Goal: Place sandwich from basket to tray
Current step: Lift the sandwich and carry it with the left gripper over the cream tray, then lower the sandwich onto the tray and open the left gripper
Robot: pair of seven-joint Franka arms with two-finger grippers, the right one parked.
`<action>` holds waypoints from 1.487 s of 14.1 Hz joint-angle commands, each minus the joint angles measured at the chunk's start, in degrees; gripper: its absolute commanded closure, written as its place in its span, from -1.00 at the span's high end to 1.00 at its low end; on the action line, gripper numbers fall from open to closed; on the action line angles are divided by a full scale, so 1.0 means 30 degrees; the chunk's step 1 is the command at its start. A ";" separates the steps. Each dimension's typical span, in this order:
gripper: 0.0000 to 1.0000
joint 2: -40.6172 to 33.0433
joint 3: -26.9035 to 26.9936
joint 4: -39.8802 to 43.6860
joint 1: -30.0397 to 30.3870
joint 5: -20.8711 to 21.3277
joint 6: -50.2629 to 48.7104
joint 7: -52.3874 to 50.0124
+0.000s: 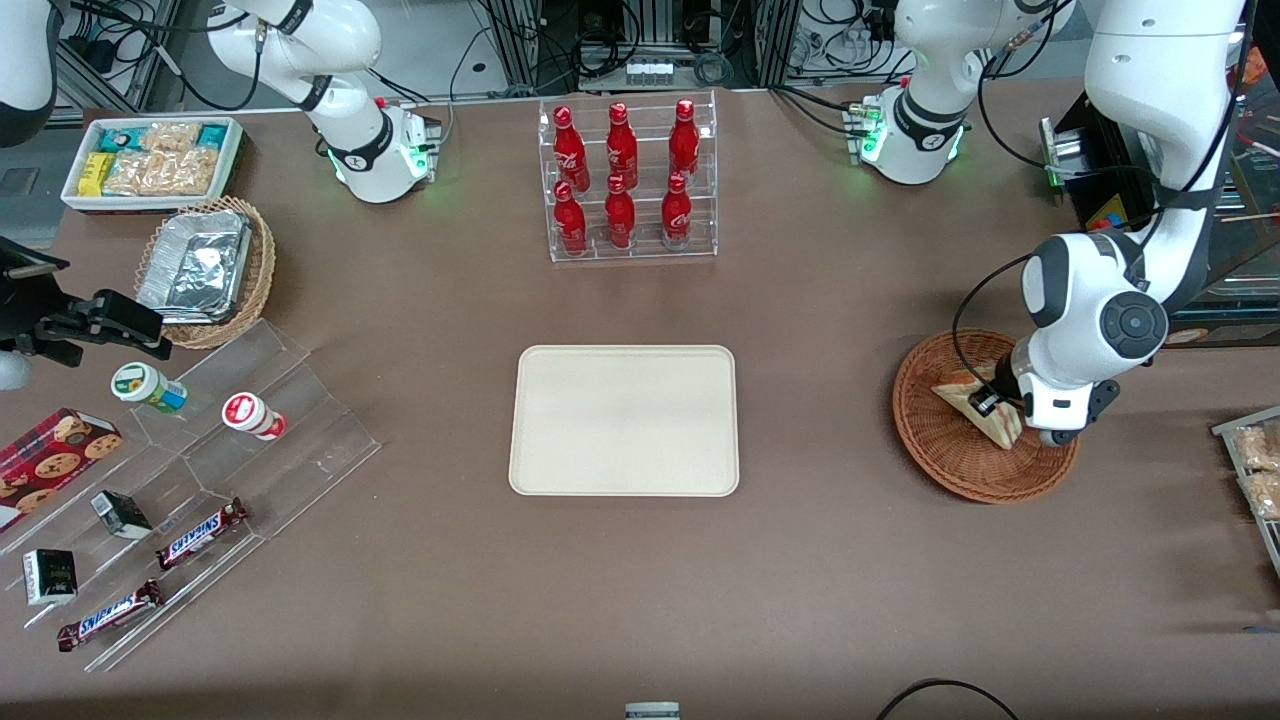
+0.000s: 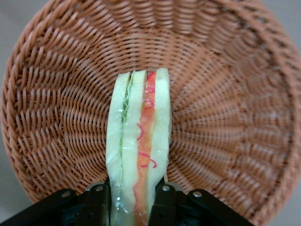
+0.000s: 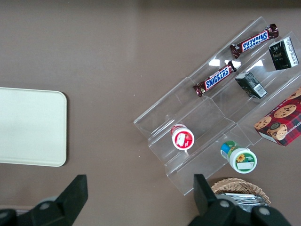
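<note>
Clamping the sandwich [image 2: 138, 155] edgewise, gripper [image 2: 132, 200] sits low w/in the basket [image 2: 225, 94], fingers nearly closed.

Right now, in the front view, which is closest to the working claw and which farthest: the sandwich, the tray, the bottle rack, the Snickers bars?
The gripper is down in the basket.
1. Sandwich: clamped between the fingers.
2. Tray: mid-table.
3. Bottle rack: farther from the camera than the tray.
4. Snickers bars: toward the parked arm's end.
</note>
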 commanded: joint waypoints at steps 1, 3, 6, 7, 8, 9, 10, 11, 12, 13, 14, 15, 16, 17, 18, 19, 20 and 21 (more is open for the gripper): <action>-0.42 -0.1837 -0.0110 0.0982 -0.1367 0.0358 -0.2141 -0.0144; -0.42 -0.1928 -0.0110 0.2502 -0.3007 0.0358 -0.4130 -0.0114; -0.46 -0.1287 -0.0168 0.4320 -0.6109 0.0039 -0.5517 0.0993; -0.46 -0.0674 -0.0226 0.5052 -0.7165 -0.0138 -0.5575 0.1318; -0.46 -0.0175 -0.0256 0.5494 -0.7929 -0.0778 -0.5547 0.1699; -0.46 0.0410 -0.0256 0.5963 -0.8546 -0.1683 -0.5460 0.2514; -0.46 0.1228 -0.0256 0.6895 -0.9277 -0.2330 -0.5459 0.3596; -0.46 0.2077 -0.0256 0.7862 -0.9807 -0.2453 -0.5517 0.4042; -0.48 0.2985 -0.0285 0.8684 -1.0160 -0.2454 -0.5430 0.4075; -0.52 0.3864 -0.0315 0.9533 -1.0627 -0.2425 -0.5343 0.4104; -0.52 0.4801 -0.0344 1.0499 -1.1096 -0.2425 -0.5342 0.4076; -0.52 0.5448 -0.0344 1.0972 -1.1536 -0.2396 -0.5313 0.4075; -0.52 0.5832 -0.0344 1.1064 -1.1772 -0.2308 -0.5196 0.4104; -0.52 0.6155 -0.0373 1.1065 -1.1978 -0.2250 -0.4702 0.4134; -0.52 0.6419 -0.0374 1.1065 -1.2386 -0.2249 -0.4059 0.4134; -0.52 0.6712 -0.0345 1.1065 -1.2535 -0.2249 -0.3734 0.4134; -0.52 0.6947 -0.0344 1.1065 -1.2536 -0.2278 -0.3701 0.4105; -0.52 0.7181 -0.0373 1.1123 -1.2537 -0.2307 -0.3701 0.4076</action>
